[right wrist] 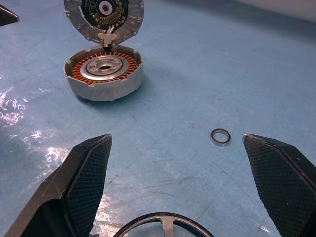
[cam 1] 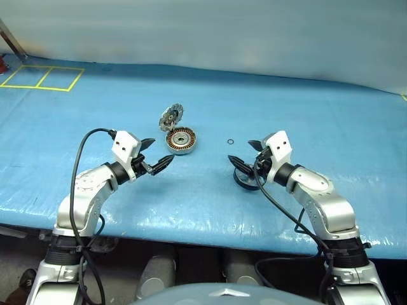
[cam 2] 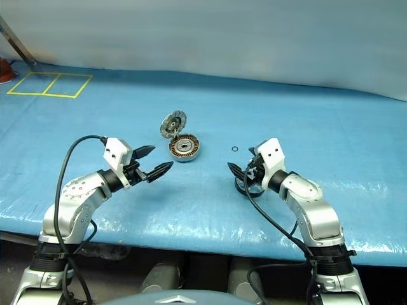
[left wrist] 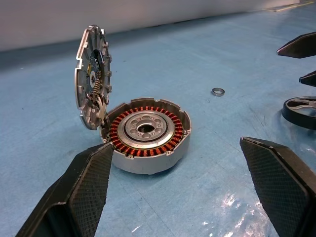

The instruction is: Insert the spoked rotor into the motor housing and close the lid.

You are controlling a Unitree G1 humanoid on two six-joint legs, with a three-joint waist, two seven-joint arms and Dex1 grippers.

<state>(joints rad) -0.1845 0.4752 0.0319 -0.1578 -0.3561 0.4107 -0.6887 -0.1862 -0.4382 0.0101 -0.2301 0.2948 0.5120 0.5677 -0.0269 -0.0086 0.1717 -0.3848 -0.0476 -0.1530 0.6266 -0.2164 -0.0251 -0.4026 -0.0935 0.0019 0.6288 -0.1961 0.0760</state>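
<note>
motor housing (left wrist: 148, 136) sits open-face up, lid (left wrist: 91, 76) standing upright.

The two head views look forward and down over the blue table (cam 1: 286, 114), from well back. Each wrist view looks low and close along its own fingers across the table. Both wrist views share the motor housing (left wrist: 148, 136), the lid (right wrist: 103, 17) and the small ring (right wrist: 220, 137).

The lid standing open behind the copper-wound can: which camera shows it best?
The left wrist view: the lid is close, tilted up, its inner face visible. The right wrist view shows it face-on but cropped; the head views show it small.
</note>
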